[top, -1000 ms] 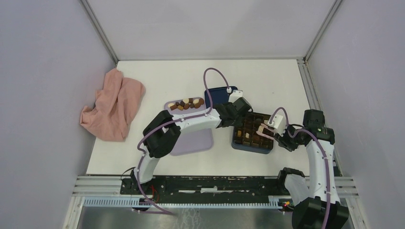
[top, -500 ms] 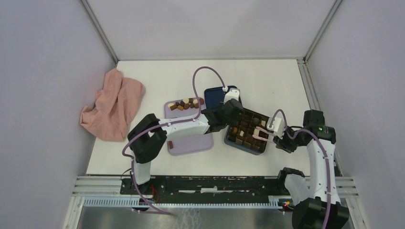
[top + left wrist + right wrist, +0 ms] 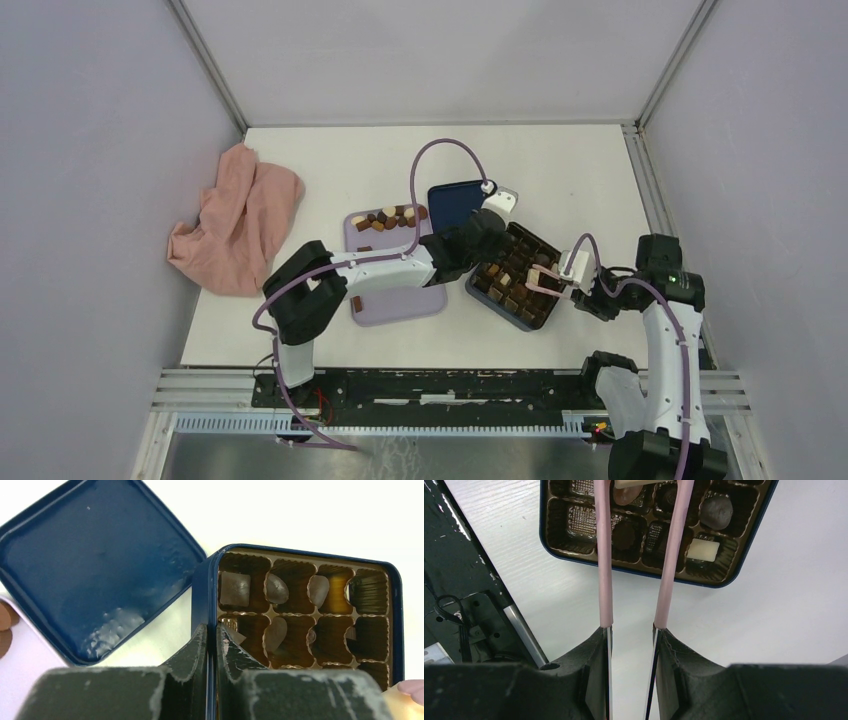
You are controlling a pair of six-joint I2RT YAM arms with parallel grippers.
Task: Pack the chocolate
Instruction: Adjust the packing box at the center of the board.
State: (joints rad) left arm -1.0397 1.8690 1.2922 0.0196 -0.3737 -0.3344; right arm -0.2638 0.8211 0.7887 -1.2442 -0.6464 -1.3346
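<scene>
The dark blue box (image 3: 497, 308) with brown compartments lies right of centre, turned at an angle. My left gripper (image 3: 470, 262) is shut on its left wall (image 3: 204, 585), one finger inside and one outside (image 3: 211, 628). Several pieces of chocolate (image 3: 235, 587) lie in the compartments, among them a cream square (image 3: 701, 550). My right gripper (image 3: 631, 627) is shut on pink tongs (image 3: 605, 555) that reach over the box (image 3: 548, 278). A cream piece (image 3: 629, 482) sits between the tong arms at the frame's top edge. More chocolate (image 3: 388, 217) lies on the lilac tray (image 3: 400, 295).
The box's blue lid (image 3: 455, 205) lies open side up just behind the box, also in the left wrist view (image 3: 95, 565). A pink cloth (image 3: 237, 218) is bunched at the table's left edge. A metal rail (image 3: 450, 385) runs along the near edge.
My left gripper has dragged the box a little left and turned it. The left elbow swung left. The right gripper followed with the tongs still over the box.
</scene>
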